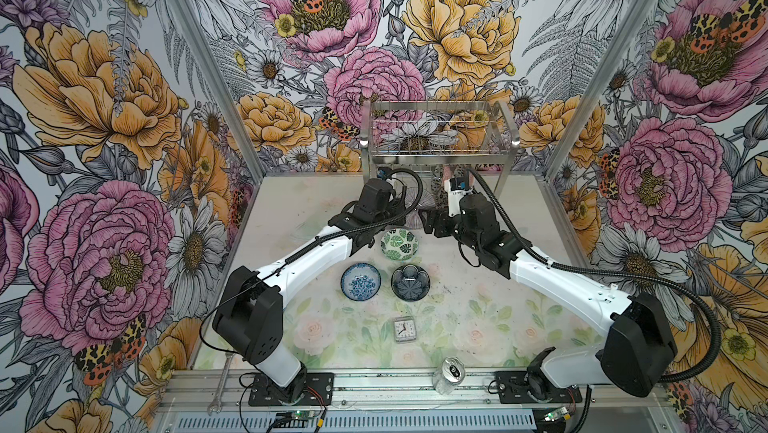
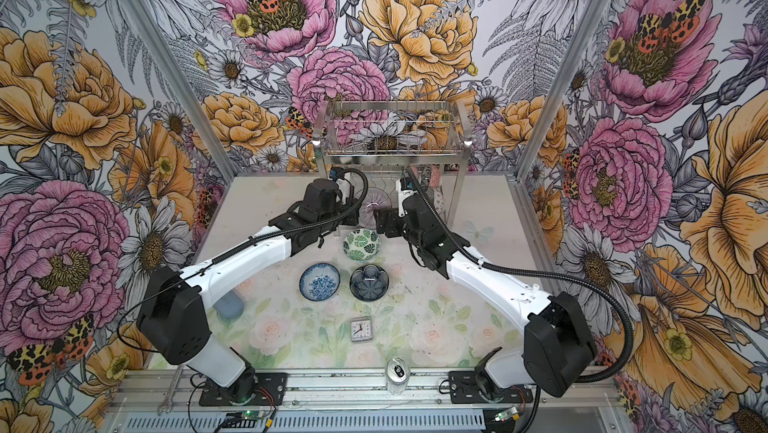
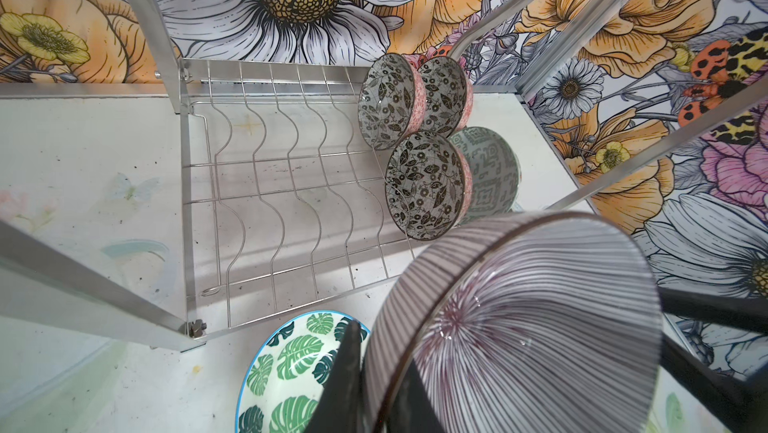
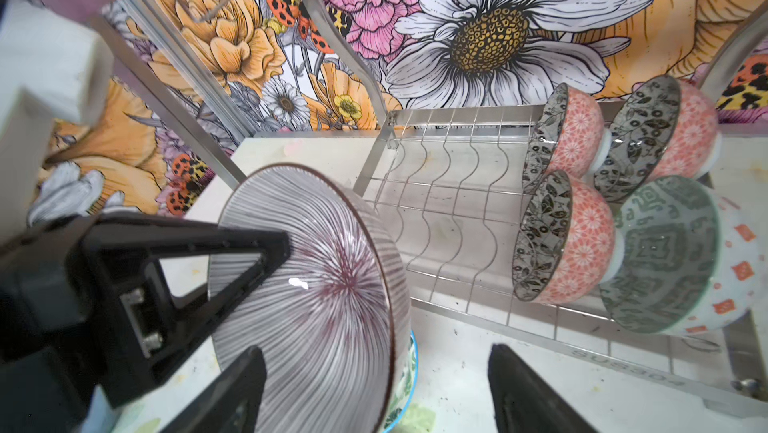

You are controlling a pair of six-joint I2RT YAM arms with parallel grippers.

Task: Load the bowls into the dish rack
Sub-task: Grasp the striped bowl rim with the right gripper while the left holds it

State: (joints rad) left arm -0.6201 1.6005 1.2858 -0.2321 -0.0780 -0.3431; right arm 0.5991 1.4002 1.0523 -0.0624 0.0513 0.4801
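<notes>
You are looking down at a small square clock that is lying face up near the middle of the flower-printed table top, a little toward 6 o'clock. At 5 o'clock from it, a silver drink can is standing upright at the table's front edge, beside the metal rail and apart from the clock. Out at 7 o'clock a wrench is lying across that rail, well apart from both. Wallpaper of big pink, orange and white flowers is covering the walls at 9, 12 and 3 o'clock.
</notes>
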